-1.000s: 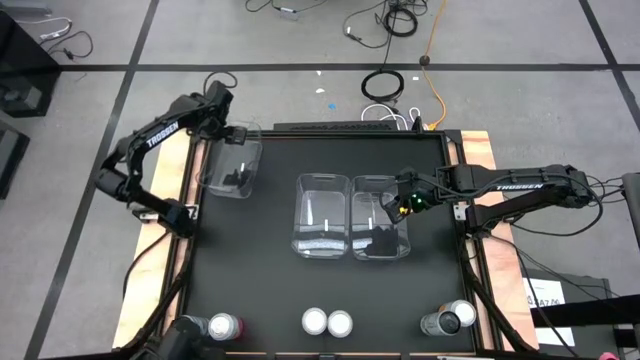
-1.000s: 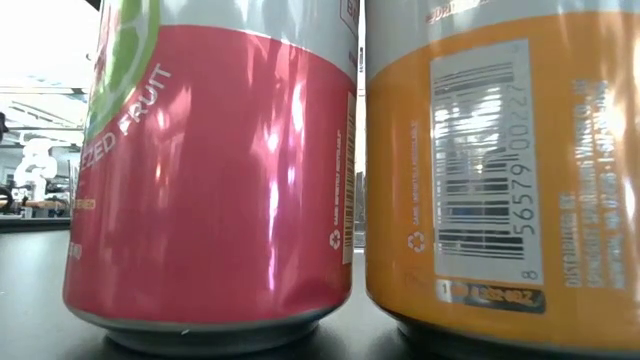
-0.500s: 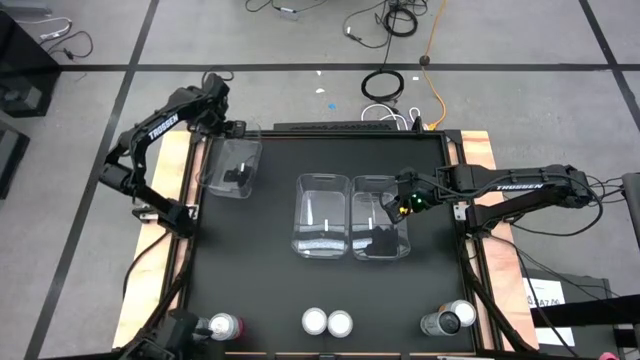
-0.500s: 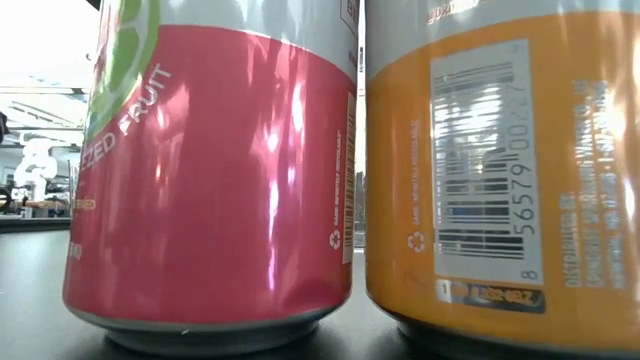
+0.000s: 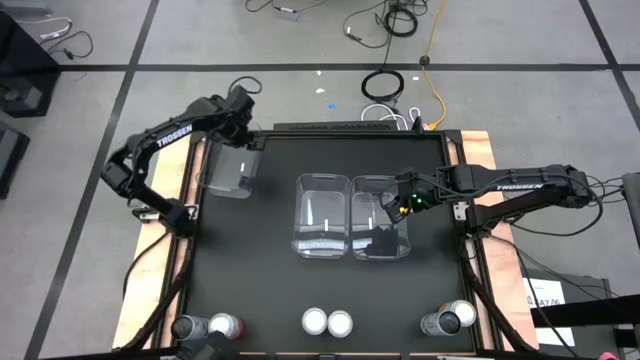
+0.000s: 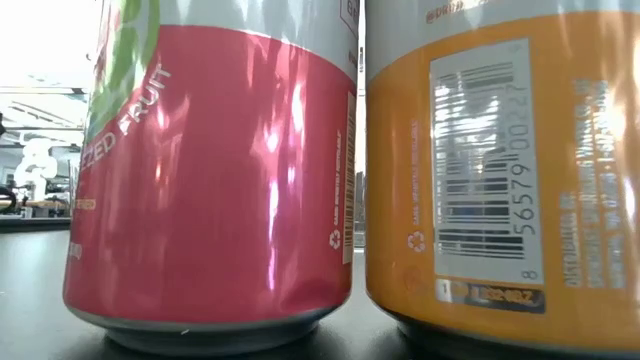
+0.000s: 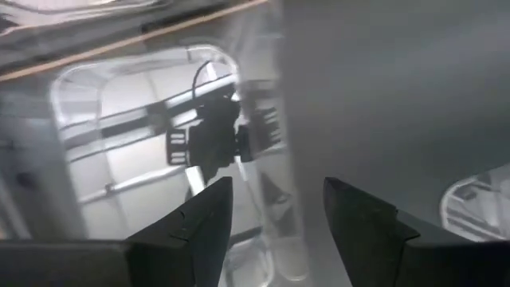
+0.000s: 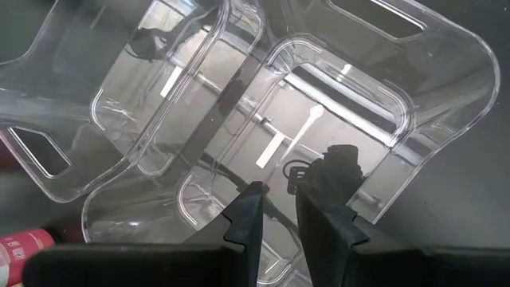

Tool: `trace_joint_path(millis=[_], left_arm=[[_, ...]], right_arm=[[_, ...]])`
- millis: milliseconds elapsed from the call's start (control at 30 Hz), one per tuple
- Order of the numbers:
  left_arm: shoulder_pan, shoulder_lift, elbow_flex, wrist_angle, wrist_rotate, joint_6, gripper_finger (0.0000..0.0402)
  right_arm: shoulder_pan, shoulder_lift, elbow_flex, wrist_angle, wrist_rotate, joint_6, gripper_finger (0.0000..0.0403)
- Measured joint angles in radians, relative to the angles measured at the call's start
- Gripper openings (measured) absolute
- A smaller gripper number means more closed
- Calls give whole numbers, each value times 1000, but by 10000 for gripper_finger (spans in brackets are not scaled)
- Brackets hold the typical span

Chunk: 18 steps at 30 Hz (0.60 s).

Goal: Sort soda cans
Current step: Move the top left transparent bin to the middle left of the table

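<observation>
**Six cans on the line, three bins bare, both arms up top**

Both arms are over the bins, nowhere near the cans. The left gripper (image 5: pixel 243 118) hovers at the upper left of the high view, above the far edge of the left bin (image 5: pixel 229 170), its fingers (image 7: pixel 203 219) spread apart and carrying nothing. The right gripper (image 5: pixel 405 196) hangs over the right bin (image 5: pixel 381 216) at mid-frame, fingers (image 8: pixel 249 214) narrowly parted, also carrying nothing. A middle bin (image 5: pixel 322 214) sits touching it.

The soda cans (image 5: pixel 327 322) stand along the bottom edge of the high view in three pairs, well apart from the bins. Every can is upright, long axis vertical, round top facing the overhead camera. In the low view a pink can (image 6: pixel 210 170) and an orange can (image 6: pixel 505 170) stand just beside each other on the tabletop (image 5: pixel 250 260).

The danger, I'd say: the cans stand so close in pairs that a finger coming down between two could knock the neighbour over and send it rolling off the tabletop.
</observation>
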Motion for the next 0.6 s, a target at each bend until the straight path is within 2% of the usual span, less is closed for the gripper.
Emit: trace_joint_path(millis=[333,500,600], left_arm=[[-122,79,0,-5,-40,-93,207],[-143,128,0,-49,-94,-131,206],[-143,140,0,-71,-112,-133,188]], right_arm=[[0,0,0,0,-2,-24,70],[0,0,0,0,-6,-32,70],[0,0,0,0,-7,-32,70]])
